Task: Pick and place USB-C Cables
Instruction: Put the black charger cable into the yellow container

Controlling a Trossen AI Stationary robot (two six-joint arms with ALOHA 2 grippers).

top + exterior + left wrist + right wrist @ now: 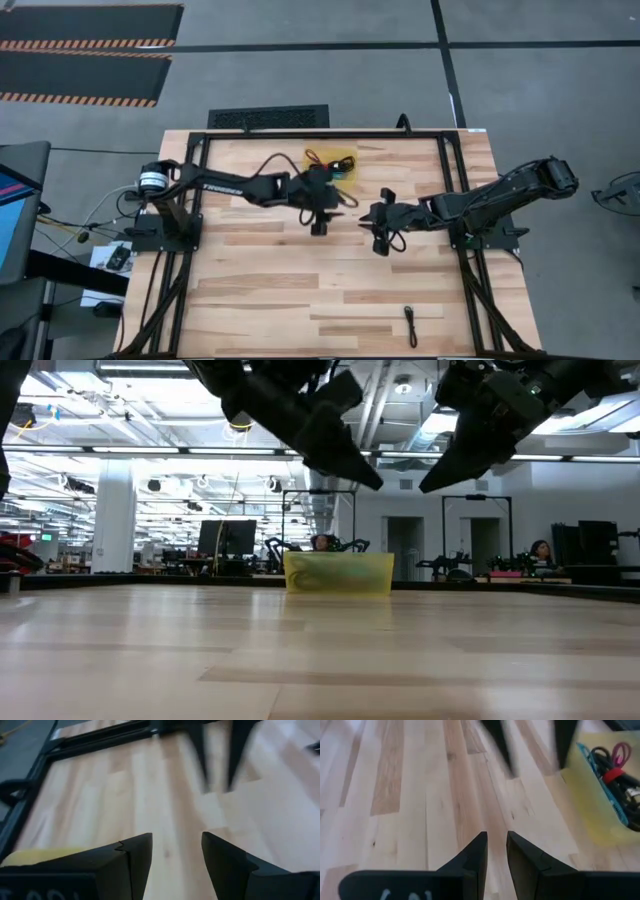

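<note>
A yellow bin (347,153) stands at the table's far middle and holds several coiled cables (615,770), black with a red tie and one blue. One black cable (411,325) lies by itself flat on the table near the front edge, right of centre. My left gripper (177,840) is open and empty above the table, just in front of the bin (319,228). My right gripper (496,837) is open by a narrow gap and empty, to the right of the left one (379,232). Both hang clear of the table in the low view.
A black metal frame (447,170) runs around the table, with the arm bases at its left and right sides. Bare wood lies between the grippers and the front edge. The bin also shows in the low view (338,573).
</note>
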